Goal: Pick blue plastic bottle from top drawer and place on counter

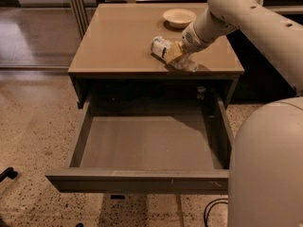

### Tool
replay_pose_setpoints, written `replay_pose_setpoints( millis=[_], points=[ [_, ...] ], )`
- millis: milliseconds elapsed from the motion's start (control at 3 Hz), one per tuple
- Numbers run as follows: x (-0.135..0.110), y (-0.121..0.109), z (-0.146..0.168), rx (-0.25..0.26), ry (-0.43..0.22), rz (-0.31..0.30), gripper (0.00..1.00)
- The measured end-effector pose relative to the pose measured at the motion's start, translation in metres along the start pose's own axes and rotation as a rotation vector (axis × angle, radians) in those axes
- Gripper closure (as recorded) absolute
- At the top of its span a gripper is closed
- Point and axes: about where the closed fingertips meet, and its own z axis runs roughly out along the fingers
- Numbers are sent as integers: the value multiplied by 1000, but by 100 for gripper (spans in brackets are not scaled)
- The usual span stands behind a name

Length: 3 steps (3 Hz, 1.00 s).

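Opening beside the blue plastic bottle (162, 47), the pincer (177, 54) hangs low over the counter (118, 37), front right. The bottle lies tilted, perhaps touching the surface. Below, the top drawer (142, 148) stands open.

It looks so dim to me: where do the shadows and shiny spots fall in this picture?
Camera view: the light is warm and low; the counter has a soft sheen; the floor at left carries a brighter patch; the back of the drawer sits in deep shadow; the gripper, at the counter's front right beside the bottle, throws a small shadow under itself.
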Motion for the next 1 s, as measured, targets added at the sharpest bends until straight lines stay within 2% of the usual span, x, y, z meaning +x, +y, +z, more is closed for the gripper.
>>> replay_pose_setpoints(
  millis=[667, 1000],
  points=[
    [0, 0, 1, -1, 0, 0, 13],
    [0, 0, 1, -1, 0, 0, 0]
  ],
)
